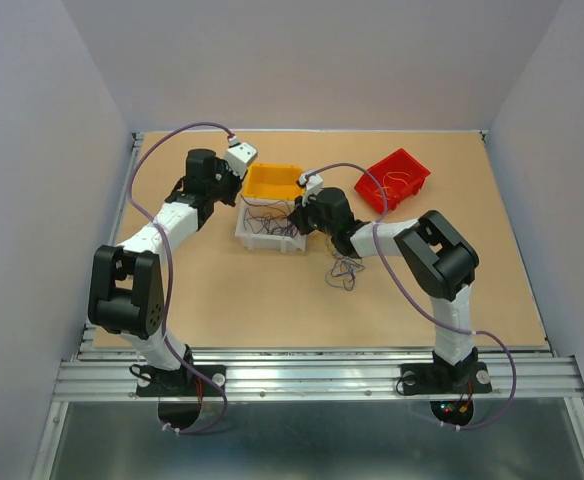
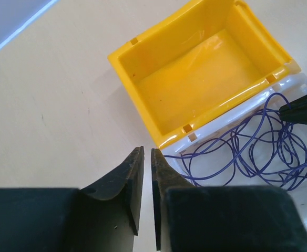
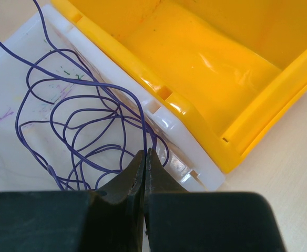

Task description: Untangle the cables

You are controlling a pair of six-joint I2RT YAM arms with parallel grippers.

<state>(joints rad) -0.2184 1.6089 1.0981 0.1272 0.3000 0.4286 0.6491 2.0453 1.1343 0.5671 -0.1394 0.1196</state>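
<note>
Purple cables [image 3: 85, 136] are coiled in the white bin [image 3: 6, 131], one strand seemingly pinched by the closed right gripper [image 3: 144, 157]. The left gripper [image 2: 147, 157] is nearly shut, empty. Release is best made low, inside the rim.

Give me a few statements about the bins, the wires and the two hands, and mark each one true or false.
1. The yellow bin holds nothing. True.
2. The purple wires lie in the red bin. False: they lie in the white bin, beside the yellow one.
3. The right hand is shut on a purple strand over the white bin. True.
4. The left hand grips a wire. False: nothing is between its fingers.
5. A clump of wires lies on the table, outside the bins. True.
</note>
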